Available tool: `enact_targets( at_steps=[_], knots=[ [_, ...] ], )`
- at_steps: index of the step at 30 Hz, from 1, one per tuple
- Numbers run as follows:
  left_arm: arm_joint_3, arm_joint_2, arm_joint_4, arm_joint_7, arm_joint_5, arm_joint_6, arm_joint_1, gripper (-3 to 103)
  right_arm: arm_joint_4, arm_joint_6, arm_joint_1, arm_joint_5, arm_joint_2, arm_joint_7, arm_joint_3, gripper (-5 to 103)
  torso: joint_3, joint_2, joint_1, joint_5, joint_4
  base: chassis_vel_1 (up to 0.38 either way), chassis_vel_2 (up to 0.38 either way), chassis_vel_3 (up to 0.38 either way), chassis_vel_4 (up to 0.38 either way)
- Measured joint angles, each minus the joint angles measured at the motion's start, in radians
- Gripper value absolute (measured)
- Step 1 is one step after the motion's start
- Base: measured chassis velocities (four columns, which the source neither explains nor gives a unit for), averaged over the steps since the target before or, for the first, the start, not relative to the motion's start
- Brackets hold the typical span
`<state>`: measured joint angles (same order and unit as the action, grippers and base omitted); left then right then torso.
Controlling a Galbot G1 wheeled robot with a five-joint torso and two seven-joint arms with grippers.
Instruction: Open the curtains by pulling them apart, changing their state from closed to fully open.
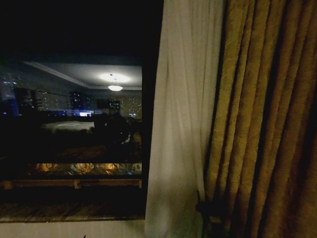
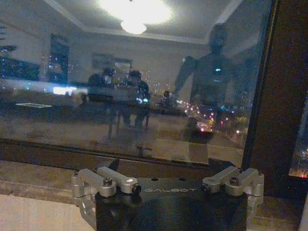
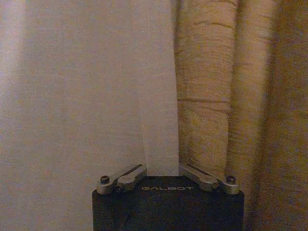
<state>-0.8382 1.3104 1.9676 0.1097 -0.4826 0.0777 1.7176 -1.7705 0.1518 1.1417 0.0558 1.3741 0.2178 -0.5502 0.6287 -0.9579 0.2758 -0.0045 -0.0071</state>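
From the head camera I see the window glass (image 1: 74,119) bare and dark, with a ceiling lamp (image 1: 115,88) mirrored in it and city lights beyond. The sheer cream curtain (image 1: 181,119) is gathered into a narrow bunch at the right side of the glass, hanging from the top of the picture down past the stone window sill (image 1: 69,212). Just to its right, touching it, hangs the heavy gold-brown patterned drape (image 1: 267,119). Low down, where the sheer panel meets the drape, there is a dark shape that I cannot make out well enough to name.

On the left wrist camera, my left gripper (image 2: 168,185) sits low in front of the window, over the sill (image 2: 33,180). Its jaws are spread wide with nothing between them. The glass (image 2: 144,72) ahead mirrors the lit room and a tall robot-like silhouette. The dark window frame (image 2: 284,96) stands to one side.

On the right wrist camera, my right gripper (image 3: 162,169) is pressed close to the fabric. Its linkages are folded inward, and a narrow fold of the sheer curtain (image 3: 72,96) rises from between them, so the jaws are pinched on that fold. The pleats of the gold drape (image 3: 216,96) hang directly beside the held fold.
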Motion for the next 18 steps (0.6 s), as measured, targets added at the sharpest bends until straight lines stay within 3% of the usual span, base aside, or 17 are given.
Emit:
enact_targets(
  at_steps=[18],
  knots=[
    [-0.003,-0.007,0.006,0.016,-0.016,0.004,0.015,100,0.191,-0.035,-0.072,-0.039,-0.001,0.094,-0.177,0,0.000,0.000,0.000,-0.0004,0.0003,0.000,0.000,0.000,0.000]
  ],
)
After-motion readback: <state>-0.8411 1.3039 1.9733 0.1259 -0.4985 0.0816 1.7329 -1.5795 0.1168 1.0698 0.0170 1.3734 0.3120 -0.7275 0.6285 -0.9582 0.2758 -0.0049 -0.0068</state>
